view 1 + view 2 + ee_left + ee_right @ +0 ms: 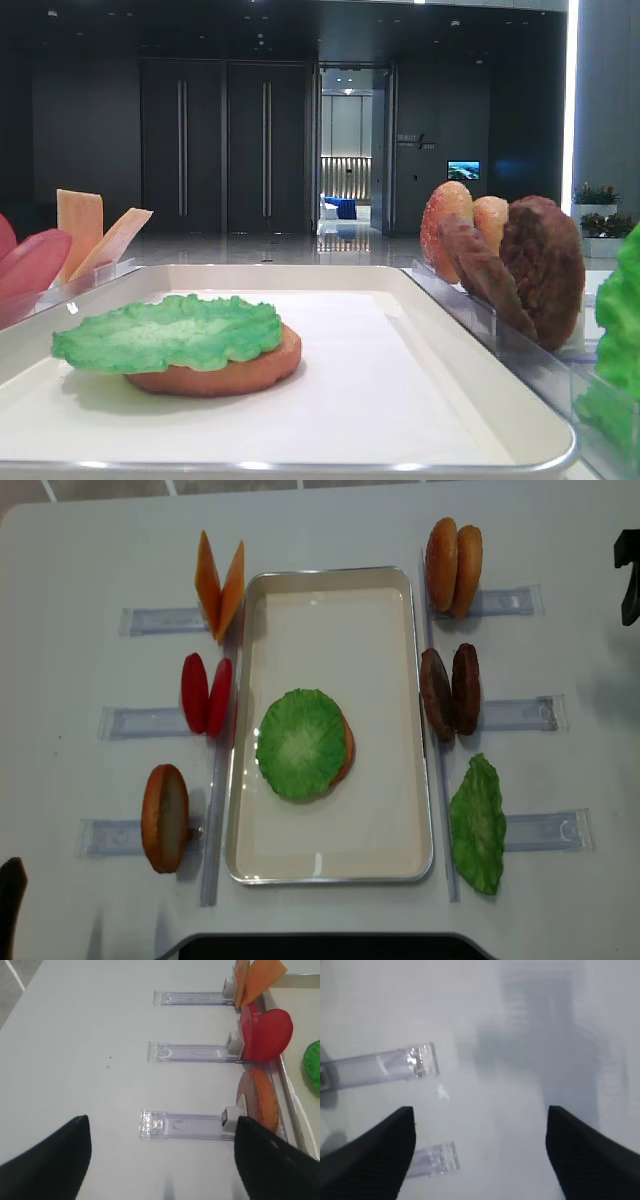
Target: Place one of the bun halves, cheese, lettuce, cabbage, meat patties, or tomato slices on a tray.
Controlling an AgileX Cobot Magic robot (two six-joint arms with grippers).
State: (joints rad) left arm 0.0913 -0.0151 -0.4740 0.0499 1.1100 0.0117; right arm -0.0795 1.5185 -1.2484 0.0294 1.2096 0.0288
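Note:
The white tray (pixel 420 720) lies mid-table and holds one bun half (pixel 346 748) with a green lettuce leaf (pixel 300 742) on top. Left of the tray stand cheese slices (pixel 220 583), tomato slices (pixel 205 693) and another bun half (pixel 164 817). On the tray's right are two buns (pixel 452 565), meat patties (pixel 450 690) and a second lettuce leaf (pixel 477 825). No cabbage shows. My left gripper (pixel 161 1120) hangs open and empty over the bare table, left of the bun's holder. Over blurred white table at the far right, my right gripper (pixel 480 1110) is open and empty too.
Clear plastic holders (pixel 525 714) stick out from the food on both sides of the tray. The holder ends (pixel 422 1061) lie under my right gripper. A black object lies just below the tray.

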